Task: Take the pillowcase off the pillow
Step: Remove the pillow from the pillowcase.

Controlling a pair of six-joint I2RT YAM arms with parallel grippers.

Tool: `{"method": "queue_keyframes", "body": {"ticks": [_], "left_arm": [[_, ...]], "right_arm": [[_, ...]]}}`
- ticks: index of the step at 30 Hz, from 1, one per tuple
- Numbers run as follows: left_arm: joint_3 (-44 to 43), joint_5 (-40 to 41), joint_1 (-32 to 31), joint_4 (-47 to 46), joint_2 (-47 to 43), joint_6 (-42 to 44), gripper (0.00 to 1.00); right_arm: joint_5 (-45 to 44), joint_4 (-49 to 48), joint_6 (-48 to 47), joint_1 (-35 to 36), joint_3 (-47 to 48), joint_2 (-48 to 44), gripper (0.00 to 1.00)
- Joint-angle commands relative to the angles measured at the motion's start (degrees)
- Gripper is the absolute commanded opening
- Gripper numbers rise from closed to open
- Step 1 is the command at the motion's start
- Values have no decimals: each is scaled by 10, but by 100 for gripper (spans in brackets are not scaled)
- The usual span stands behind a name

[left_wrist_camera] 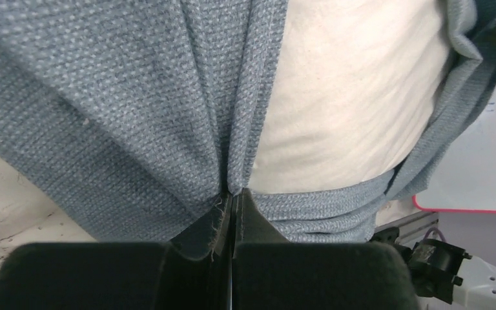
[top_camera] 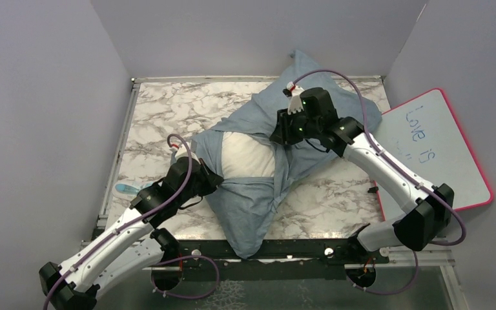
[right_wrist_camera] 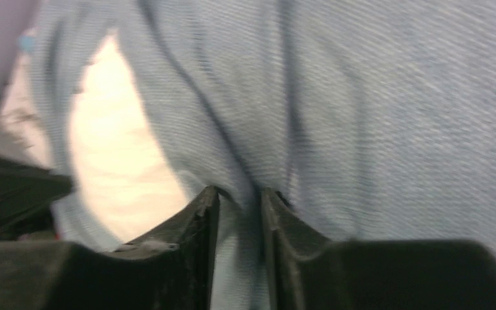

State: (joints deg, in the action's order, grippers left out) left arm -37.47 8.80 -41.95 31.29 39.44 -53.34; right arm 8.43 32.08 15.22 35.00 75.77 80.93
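- left jaws: pressed flat together, pinching a gathered fold of the pillowcase (left_wrist_camera: 103, 97) right at their tips. Looks like a decent bite on the hem of the opening.
- just past those tips and off to their right, the pillow (left_wrist_camera: 349, 97) shows bare white through the opening. Grey-blue cloth wraps it on either side, with a band of it below.
- right jaws, across the opening from the left ones: a little apart, with cloth running through the gap. That view is smeared, so I can't tell if they're actually biting the cloth or just sitting over it.
- how I'd do this bit: get the right jaws a firm hold on cloth only, no stuffing. Then pull the two pinches away from each other so the mouth widens instead of bunching. Drag low along the surface (top_camera: 336, 200) so the pillow's own weight anchors it while the case slides.
- most of the pillow is inside the case, so early days I reckon.
- hard to make out: how much cloth sits behind the left tips, and the case's other face. Well beyond the right jaws is a whiteboard (top_camera: 439, 148), but I can only read part of its writing.
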Motion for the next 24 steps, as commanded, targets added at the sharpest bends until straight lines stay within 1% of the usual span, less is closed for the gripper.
{"method": "queue_keyframes", "body": {"ticks": [1,3,4,8,10,11,13,16,18,21,24], "left_arm": [[-3,-56,1,-5,35,29,0],[-5,-59,1,-5,40,38,0],[-5,-59,1,-5,39,38,0],[-2,-55,2,-6,24,35,0],[2,-57,1,-5,13,35,0],[4,-57,1,-5,6,33,0],[9,-59,1,-5,-4,29,0],[13,-58,2,-5,-14,23,0],[14,-57,2,-5,-17,21,0],[11,-56,1,-4,-14,25,0],[5,-45,1,3,-9,29,0]], "right_arm": [[161,-26,6,10,59,20,43],[137,-11,-2,31,101,47,60],[119,-1,-10,42,124,63,65],[59,49,-38,69,211,133,78],[34,78,-51,78,254,172,83],[23,93,-57,84,274,193,88],[1,137,-61,92,320,240,87],[-36,223,-69,97,399,323,69],[-97,234,-61,97,406,332,48],[-159,181,-60,97,352,289,17],[-239,133,-65,96,310,230,4]]}}
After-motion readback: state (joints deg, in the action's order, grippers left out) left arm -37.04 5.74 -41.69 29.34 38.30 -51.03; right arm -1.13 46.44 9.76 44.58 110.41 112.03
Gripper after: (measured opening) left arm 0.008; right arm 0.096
